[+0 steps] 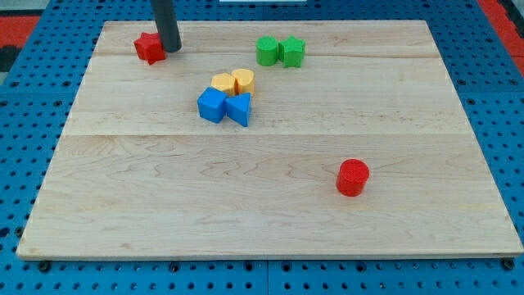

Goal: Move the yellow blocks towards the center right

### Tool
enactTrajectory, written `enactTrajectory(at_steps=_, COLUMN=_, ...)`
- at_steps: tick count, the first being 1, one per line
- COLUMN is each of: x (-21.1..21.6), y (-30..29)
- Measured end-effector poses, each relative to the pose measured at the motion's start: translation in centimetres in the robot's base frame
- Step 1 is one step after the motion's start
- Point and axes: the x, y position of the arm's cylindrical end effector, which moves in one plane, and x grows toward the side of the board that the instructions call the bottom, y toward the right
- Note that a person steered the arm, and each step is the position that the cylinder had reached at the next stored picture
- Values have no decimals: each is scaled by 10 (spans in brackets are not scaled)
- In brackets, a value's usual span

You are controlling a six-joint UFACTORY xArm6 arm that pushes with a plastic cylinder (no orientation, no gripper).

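At the view's top left, my tip (170, 49) rests on the bench (270, 205), touching the right side of a red star block (149, 47) — there is no end effector to spread or press together, only the straight dark rod. The two yellow blocks (234, 82) sit side by side left of the board's centre, well apart from my tip, touching the blue cube (212, 106) and blue wedge (239, 108) just below them. Two green blocks (280, 51) stand together near the top edge — a red cylinder (353, 177) sits alone toward the lower right.
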Motion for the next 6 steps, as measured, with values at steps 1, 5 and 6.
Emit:
enactTrajectory(at_steps=1, x=45, y=42)
enactTrajectory(at_steps=5, x=112, y=57)
enactTrajectory(at_steps=6, x=114, y=79)
